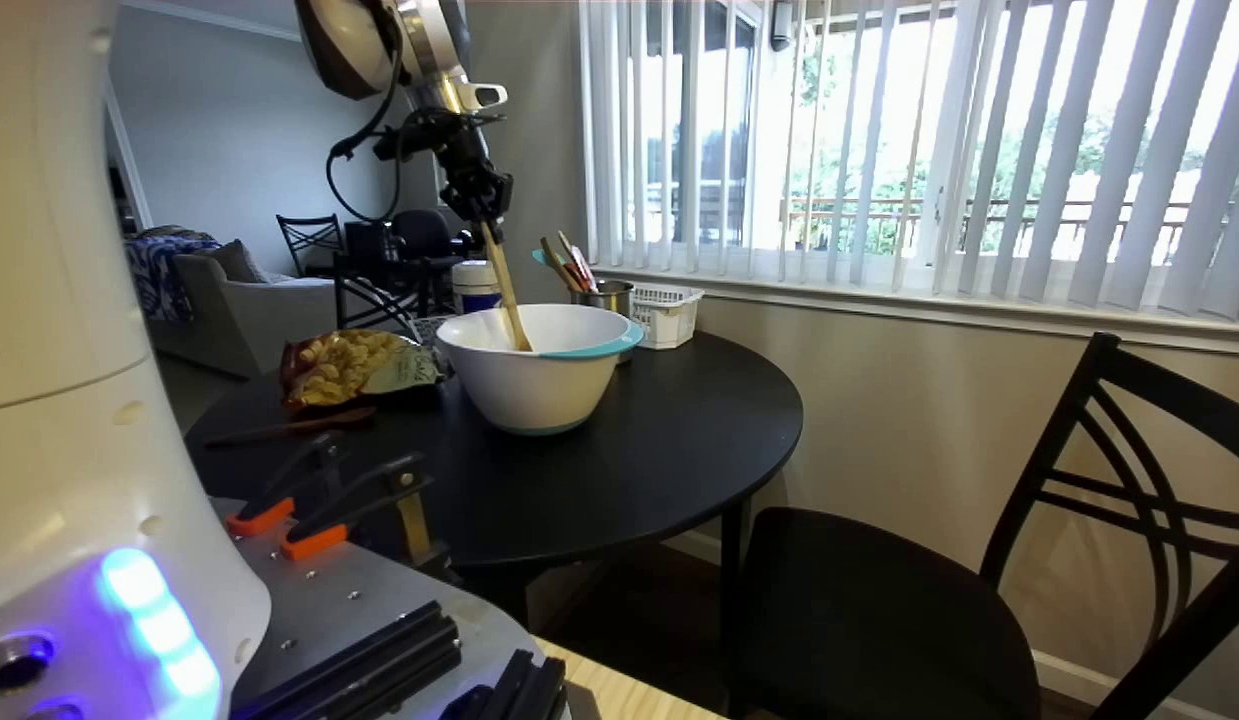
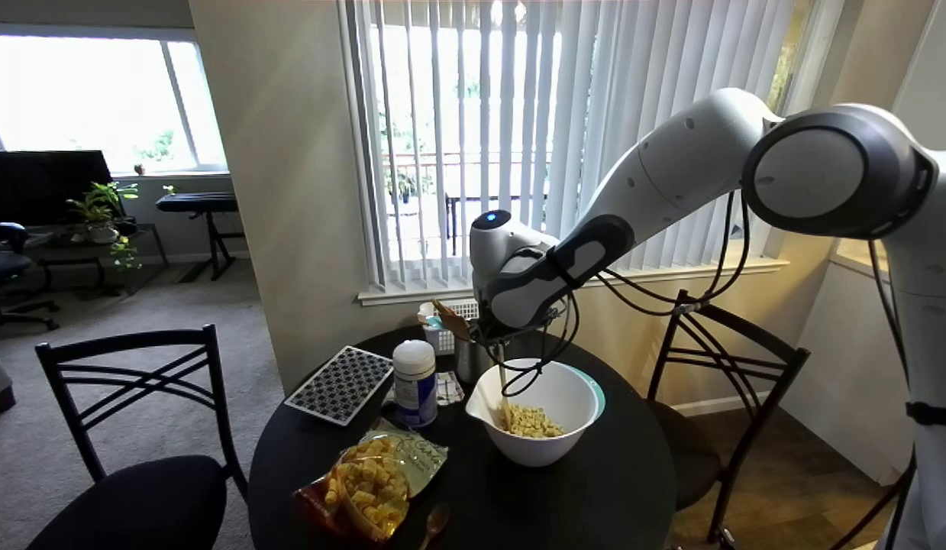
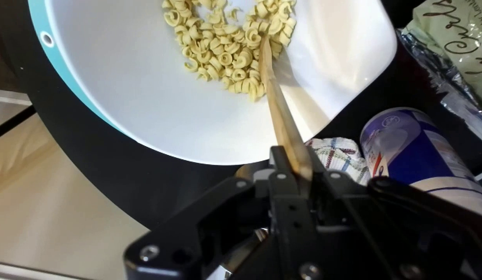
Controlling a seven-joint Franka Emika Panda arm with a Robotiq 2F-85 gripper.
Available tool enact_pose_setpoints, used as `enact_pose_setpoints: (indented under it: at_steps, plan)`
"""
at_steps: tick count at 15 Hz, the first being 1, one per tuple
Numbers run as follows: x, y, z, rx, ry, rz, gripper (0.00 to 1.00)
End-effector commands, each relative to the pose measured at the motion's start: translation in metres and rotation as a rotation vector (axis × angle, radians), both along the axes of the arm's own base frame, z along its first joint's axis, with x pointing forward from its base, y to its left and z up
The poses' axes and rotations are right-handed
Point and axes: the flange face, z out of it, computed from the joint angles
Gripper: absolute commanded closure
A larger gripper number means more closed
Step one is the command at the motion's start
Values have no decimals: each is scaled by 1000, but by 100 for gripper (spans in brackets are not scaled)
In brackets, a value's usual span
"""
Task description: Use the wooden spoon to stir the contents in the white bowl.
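Arm (image 2: 671, 164) bent and outstretched | tool (image 3: 300, 168) angled downward | jaws clamped tight

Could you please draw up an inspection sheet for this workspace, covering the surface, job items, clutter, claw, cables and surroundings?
Surface: round black table.
Job items: wooden spoon tilted, its lower end in the pasta inside the white bowl.
Clutter: bag and dark spoon lying down; blue-and-white canister upright; also a patterned flat item, checked cloth, metal utensil holder and white basket.
Claw: closed on the wooden spoon's handle.
Cables: black loops hang from the arm; in an exterior view some pass in front of the bowl, contact cannot be told.
Surroundings: black chairs near the table; vertical blinds behind.
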Motion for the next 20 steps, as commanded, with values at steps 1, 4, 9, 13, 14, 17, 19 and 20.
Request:
enact_pose_setpoints:
  at_steps: [1,4,9,13,14,17,19,20]
  plan:
    - [3,-10,0,-27,-25,-61,97]
    - [4,-22,-3,-44,-27,-116,97]
    - [-2,-42,-15,-94,10,-232,97]
    - [-9,-50,-21,-110,39,-307,97]
    - [-11,-50,-22,-114,43,-320,97]
    - [-17,-51,-22,-122,61,-335,97]
    - [-23,-50,-24,-114,84,-316,97]
    - [-25,-48,-25,-107,90,-308,97]
